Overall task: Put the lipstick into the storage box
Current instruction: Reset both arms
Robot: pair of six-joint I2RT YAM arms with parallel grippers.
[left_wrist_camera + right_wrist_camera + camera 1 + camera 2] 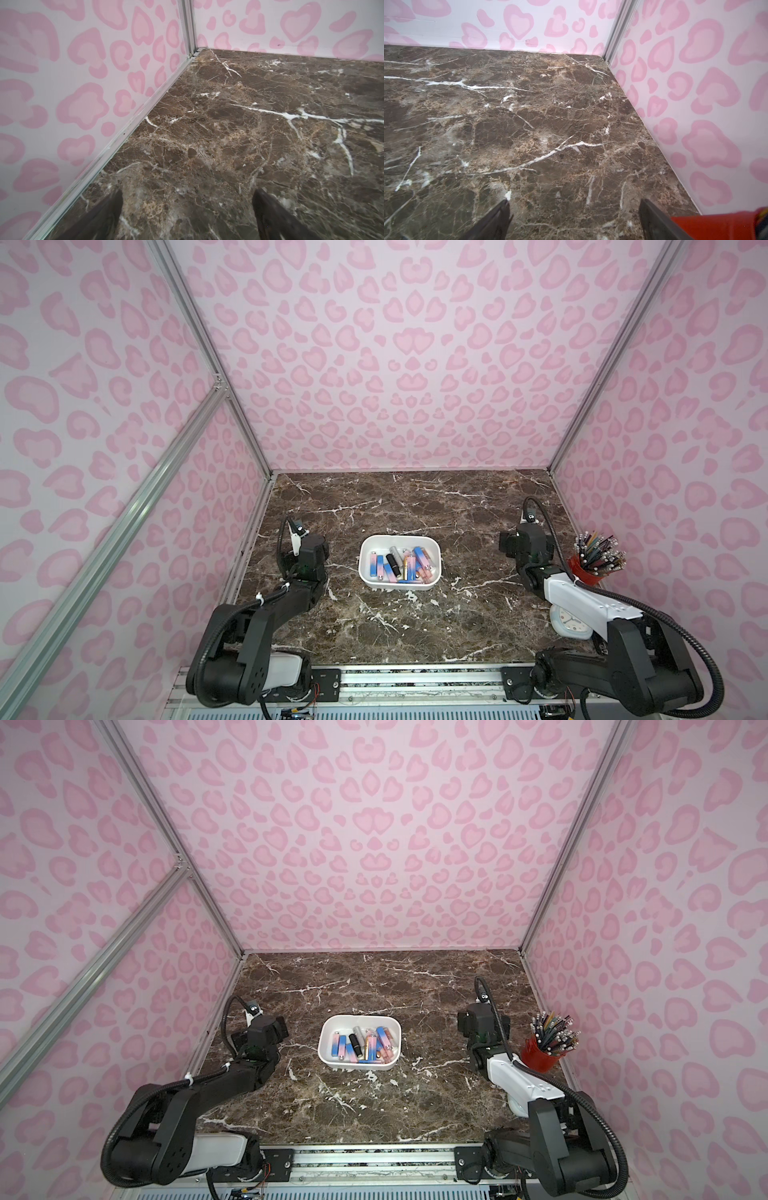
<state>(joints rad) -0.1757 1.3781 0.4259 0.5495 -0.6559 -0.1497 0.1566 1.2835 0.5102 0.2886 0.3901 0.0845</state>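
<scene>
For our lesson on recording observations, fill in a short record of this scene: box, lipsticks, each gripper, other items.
storage box: white tub, central, open top
lipsticks: several lying inside the storage box; none seen outside it
left gripper: open, empty, over bare table
right gripper: open, empty, next to the red cup
other items: red cup holding pencils; small clock, partly hidden
</scene>
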